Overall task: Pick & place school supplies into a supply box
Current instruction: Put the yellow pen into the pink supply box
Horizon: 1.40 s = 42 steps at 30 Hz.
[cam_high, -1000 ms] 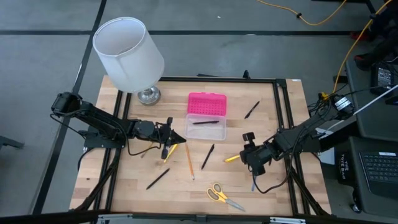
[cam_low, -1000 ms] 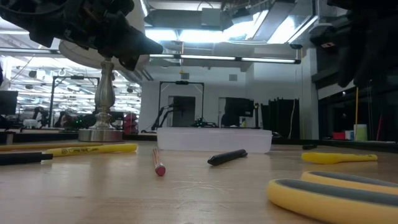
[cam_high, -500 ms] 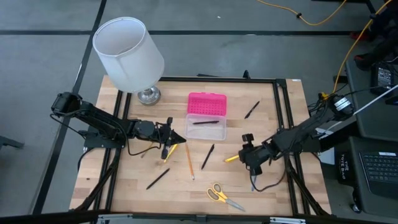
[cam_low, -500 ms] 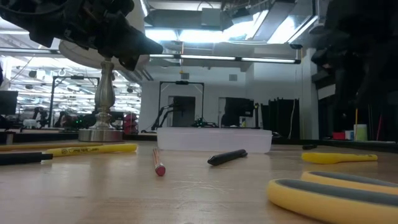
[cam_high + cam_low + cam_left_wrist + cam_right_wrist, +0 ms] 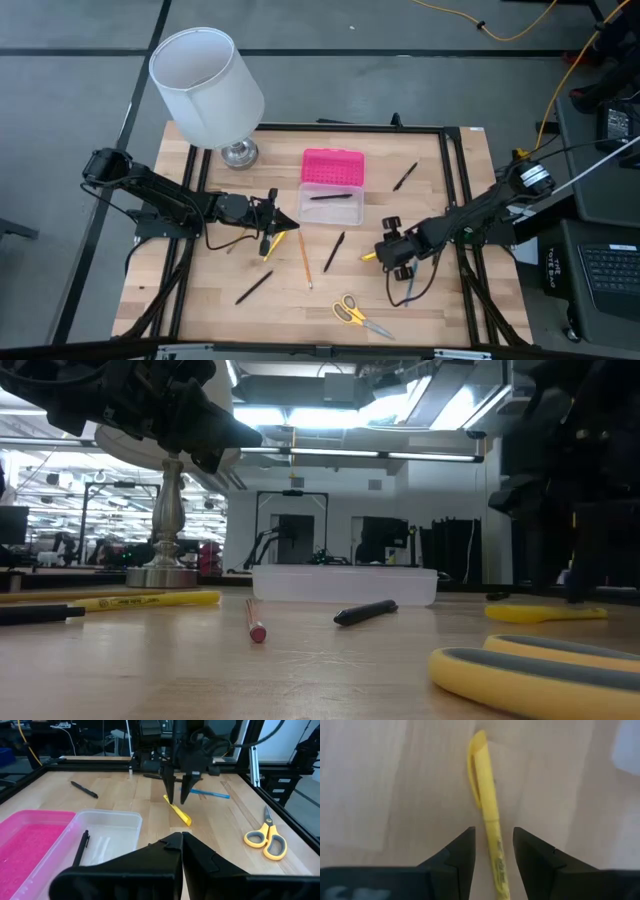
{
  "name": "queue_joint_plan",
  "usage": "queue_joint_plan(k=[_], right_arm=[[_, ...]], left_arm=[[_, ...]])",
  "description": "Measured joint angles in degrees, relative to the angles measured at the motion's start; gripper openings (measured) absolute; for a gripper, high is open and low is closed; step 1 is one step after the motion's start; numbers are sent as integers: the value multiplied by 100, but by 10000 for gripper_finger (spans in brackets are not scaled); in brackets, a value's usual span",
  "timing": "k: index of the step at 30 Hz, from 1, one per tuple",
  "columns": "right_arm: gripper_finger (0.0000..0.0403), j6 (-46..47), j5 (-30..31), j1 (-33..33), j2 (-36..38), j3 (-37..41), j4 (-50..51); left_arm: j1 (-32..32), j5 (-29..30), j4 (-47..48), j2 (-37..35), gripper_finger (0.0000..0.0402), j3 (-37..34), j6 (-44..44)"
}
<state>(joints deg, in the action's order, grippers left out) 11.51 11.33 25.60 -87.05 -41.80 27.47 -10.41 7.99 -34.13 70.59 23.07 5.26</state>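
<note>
The right gripper [image 5: 493,851] stands with jaws part open, straddling the yellow highlighter [image 5: 489,822] lying at four o'clock of the supply box [image 5: 331,203]; the left gripper [image 5: 283,221], closed and empty, waits at nine o'clock; an off-centre closure could roll the highlighter away.

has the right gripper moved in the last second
Yes. In the high view the right gripper has shifted left, toward the clear supply box, and now straddles the yellow highlighter with fingers open.
</note>
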Motion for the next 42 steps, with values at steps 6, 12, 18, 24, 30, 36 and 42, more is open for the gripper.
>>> queue_joint_plan(k=[6,12,18,24,30,36,42], right_arm=[[137,-2,-119,-96,-335,-6,-144],[137,-4,-349,-198,-473,-24,-182],[110,-25,-461,-318,-485,-20,-238],[59,92,-566,-395,-497,-15,-273],[36,291,-559,-395,-487,-13,-272],[46,307,-646,-406,-485,-165,-148],[33,348,-876,-406,-185,-418,155]], left_arm=[[0,0,2,2,2,0,0],[1,2,2,2,2,0,0],[0,2,2,1,3,0,1],[0,-3,2,1,2,0,17],[2,-7,2,0,3,0,172],[0,-13,2,2,2,0,256],[0,-17,4,2,4,0,256]])
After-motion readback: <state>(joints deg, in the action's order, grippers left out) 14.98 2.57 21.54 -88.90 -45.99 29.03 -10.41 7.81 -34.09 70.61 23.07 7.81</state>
